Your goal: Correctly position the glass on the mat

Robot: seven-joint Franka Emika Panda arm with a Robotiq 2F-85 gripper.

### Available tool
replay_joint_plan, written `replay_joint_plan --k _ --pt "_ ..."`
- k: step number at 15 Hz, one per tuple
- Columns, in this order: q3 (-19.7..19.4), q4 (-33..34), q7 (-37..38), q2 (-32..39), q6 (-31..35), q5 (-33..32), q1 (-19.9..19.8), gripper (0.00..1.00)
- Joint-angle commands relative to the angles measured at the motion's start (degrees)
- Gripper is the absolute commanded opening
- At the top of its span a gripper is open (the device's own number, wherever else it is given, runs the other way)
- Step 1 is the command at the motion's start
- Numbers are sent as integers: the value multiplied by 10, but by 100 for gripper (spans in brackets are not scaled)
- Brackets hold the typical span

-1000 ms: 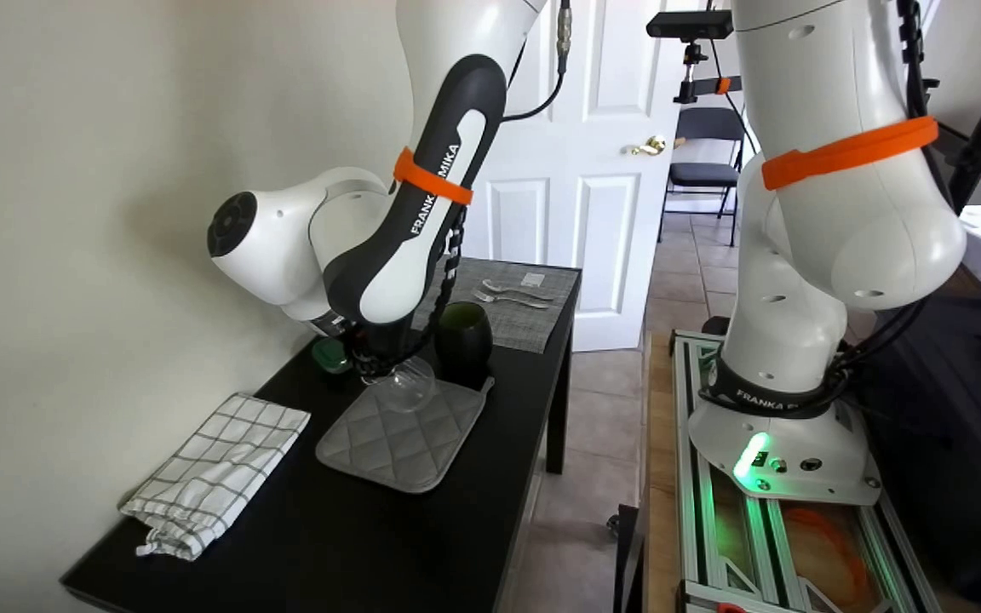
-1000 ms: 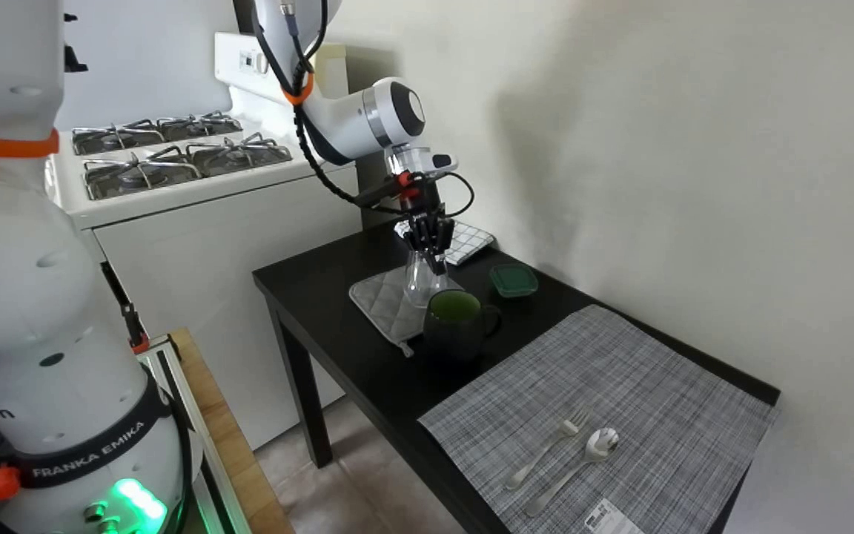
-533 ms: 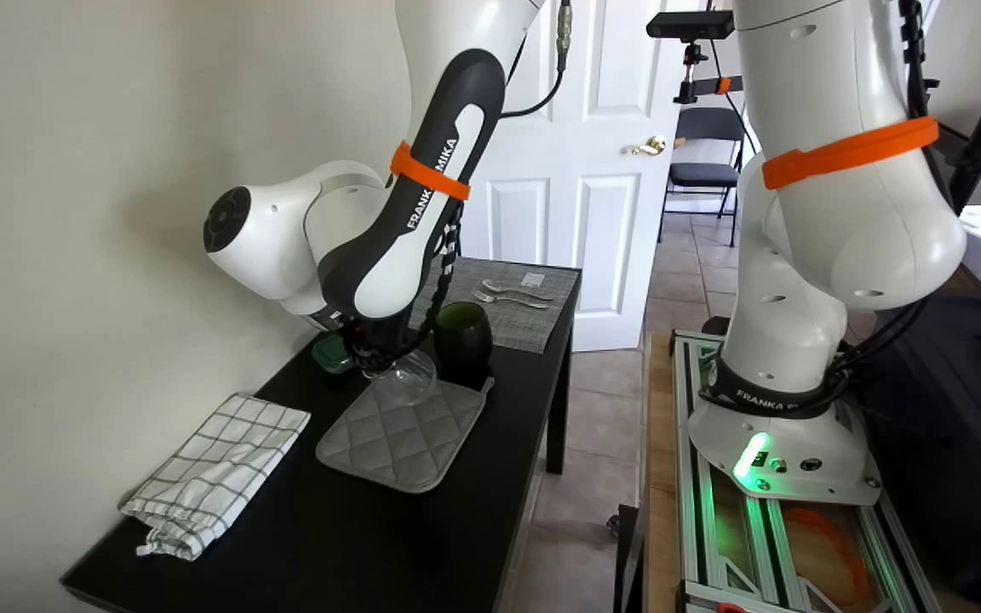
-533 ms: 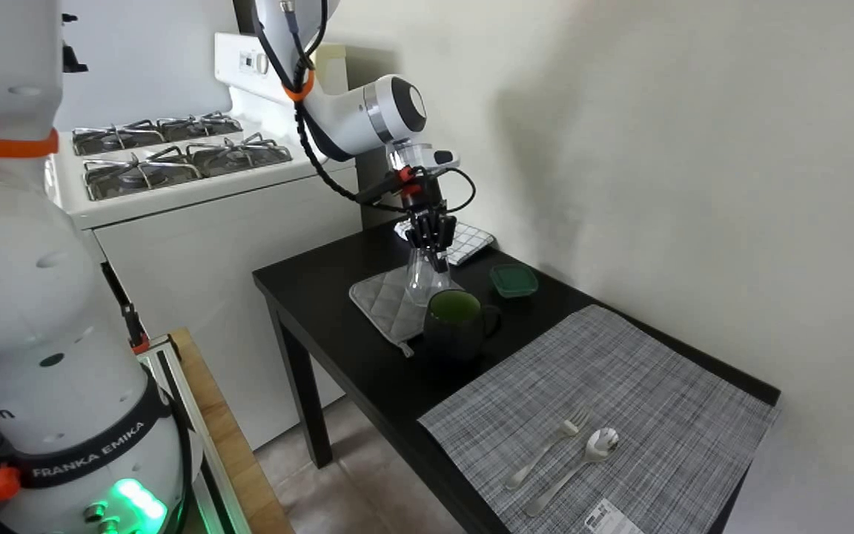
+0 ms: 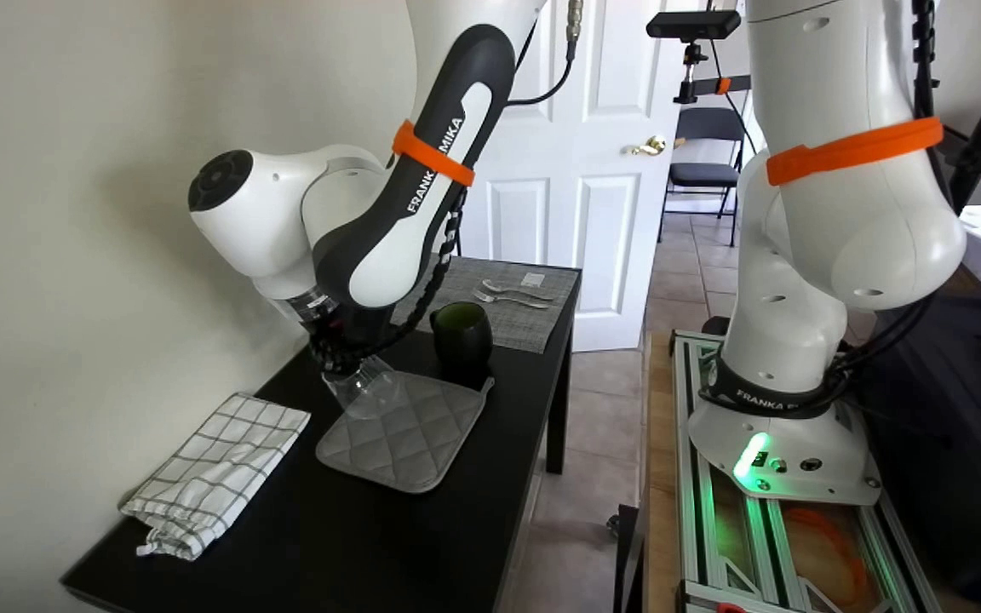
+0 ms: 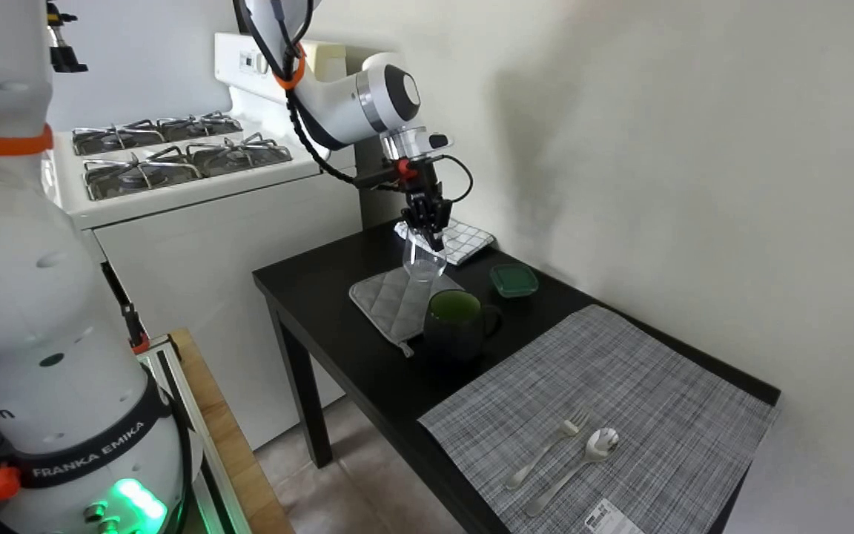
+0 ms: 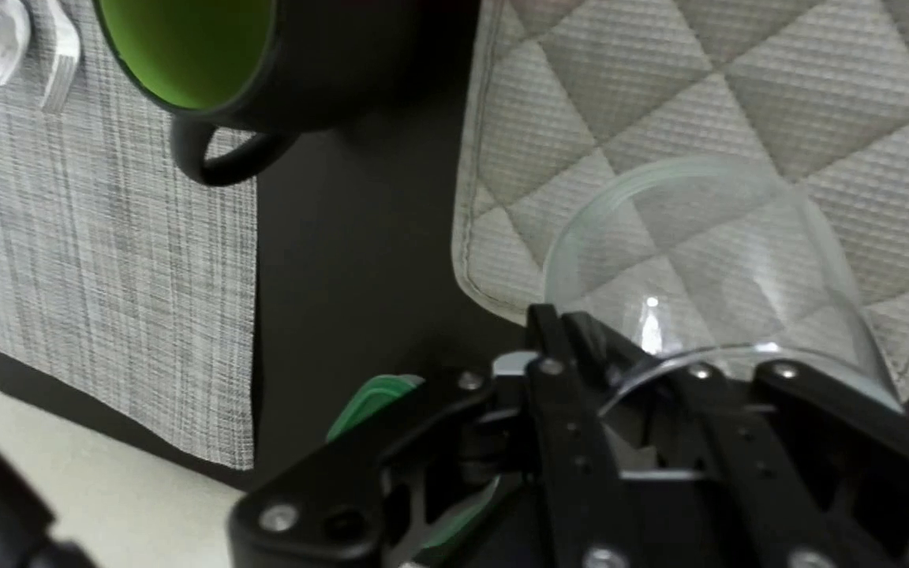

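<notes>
The clear glass [image 5: 369, 393] is held over the wall-side part of the quilted grey mat [image 5: 405, 451]. It also shows in an exterior view [image 6: 425, 263] above the mat's [image 6: 382, 298] back edge, and in the wrist view [image 7: 707, 252] over a corner of the mat [image 7: 786, 71]. My gripper [image 7: 561, 315] is shut on the glass's side near the rim, with one finger inside and one outside. The gripper [image 6: 434, 243] is above the glass. The glass looks tilted in an exterior view, its base toward the mat. I cannot tell whether its base touches the mat.
A dark green mug [image 6: 453, 330] stands beside the mat. A green lidded container [image 6: 514, 281] lies nearer the wall. A checked cloth [image 5: 218, 472] is on the black table [image 5: 346, 536]. A striped grey placemat [image 6: 597, 415] holds a fork [image 6: 549, 449] and a spoon [image 6: 575, 471].
The gripper has risen and moved with the glass away from the mug, toward the checked cloth and the wall. The glass looks more tilted. The mat has not moved.
</notes>
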Motion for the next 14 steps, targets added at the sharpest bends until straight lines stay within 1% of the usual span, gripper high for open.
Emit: replay_joint_plan --k 1,4,8,10,11,12,13,14 --pt "6 -41 -30 -24 48 49 -6 2" --pt "0 -55 -46 -23 68 74 -1 2" --pt "-6 -65 -49 -21 76 79 1 2" --pt "-8 -66 -47 -20 76 78 2 4" --pt "-8 -67 -46 -20 76 77 3 3" --pt "-8 -68 -46 -20 76 77 3 10" --pt "-9 -68 -47 -20 75 75 3 34" --pt "-8 -69 -48 -21 75 76 3 35"
